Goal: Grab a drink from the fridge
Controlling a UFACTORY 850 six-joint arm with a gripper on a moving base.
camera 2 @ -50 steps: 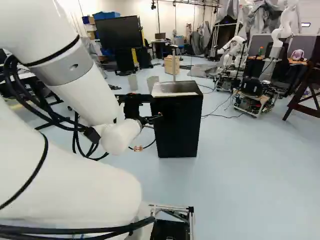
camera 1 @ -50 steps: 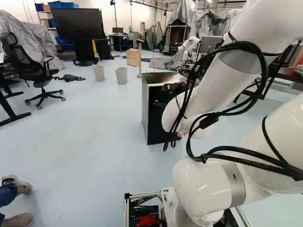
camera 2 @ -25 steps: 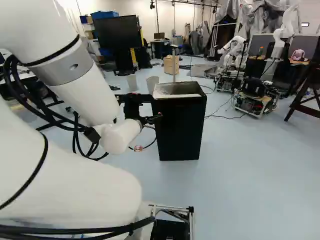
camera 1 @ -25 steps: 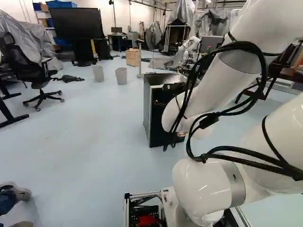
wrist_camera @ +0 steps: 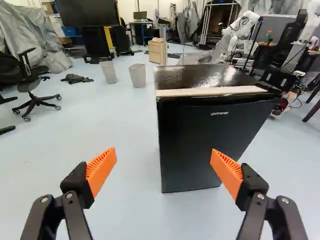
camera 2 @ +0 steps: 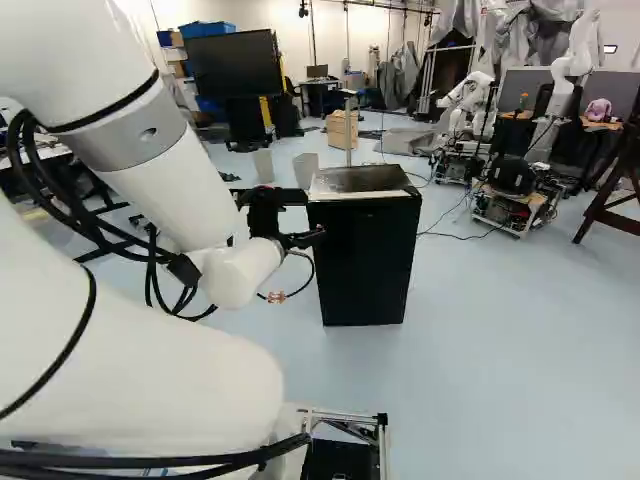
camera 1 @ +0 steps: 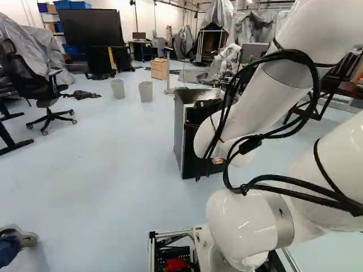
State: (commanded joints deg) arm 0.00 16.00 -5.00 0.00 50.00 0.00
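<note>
Claw first: black two-finger gripper (wrist_camera: 163,153) with ribbed orange pads (wrist_camera: 101,169), fingers spread wide, nothing between them. Next, a stretch of pale blue floor (wrist_camera: 125,210), then the squat black fridge with a flat front door (wrist_camera: 200,140), upright, long axis vertical. Key offset: fridge is ahead of the claw but its bulk sits toward the robot's right. The door's left upright edge is roughly on the claw's centre line, so driving straight in would probably meet that edge, not mid-door. Looks like no contact yet. Door appears shut, front turned toward the claw; a pale strip (wrist_camera: 210,91) runs along the front of the glossy dark top (wrist_camera: 200,75). No drink visible; presumably inside, so I read this as lining up to open. Can't make out a handle or which side the hinge is. Next move likely needs the door edge picked and the sideways offset set to suit; risk is clipping the corner or shoving the whole fridge. Farther back, two light grey bins (wrist_camera: 137,76) stand left of the fridge, out of the way.
</note>
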